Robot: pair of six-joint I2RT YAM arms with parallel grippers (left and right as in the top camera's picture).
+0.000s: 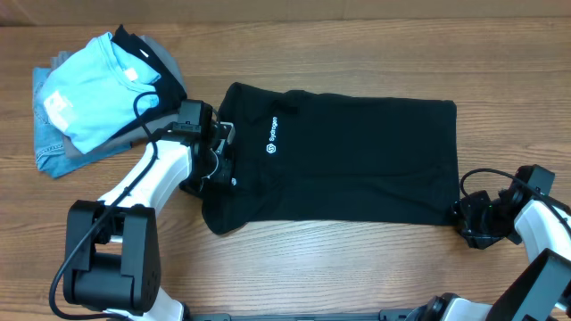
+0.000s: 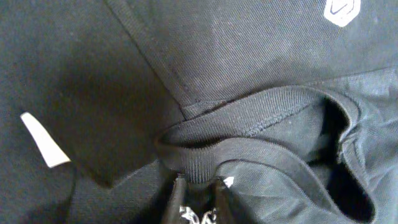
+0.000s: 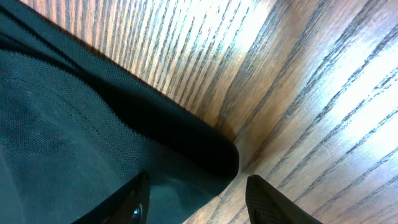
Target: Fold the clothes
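Well, polo shirt (image 1: 357,156), logo lettering (image 1: 273,132) legible: "Sydrogen".

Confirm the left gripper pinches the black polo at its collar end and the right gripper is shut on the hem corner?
Not the right gripper: the right wrist view shows it open, straddling the hem corner of the black polo. The left gripper part holds.

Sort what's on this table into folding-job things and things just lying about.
Job: black polo shirt; left pincer, shut on it; right pincer, open around its corner.
Lying about: light blue T-shirt; folded denim and grey garments beneath it.
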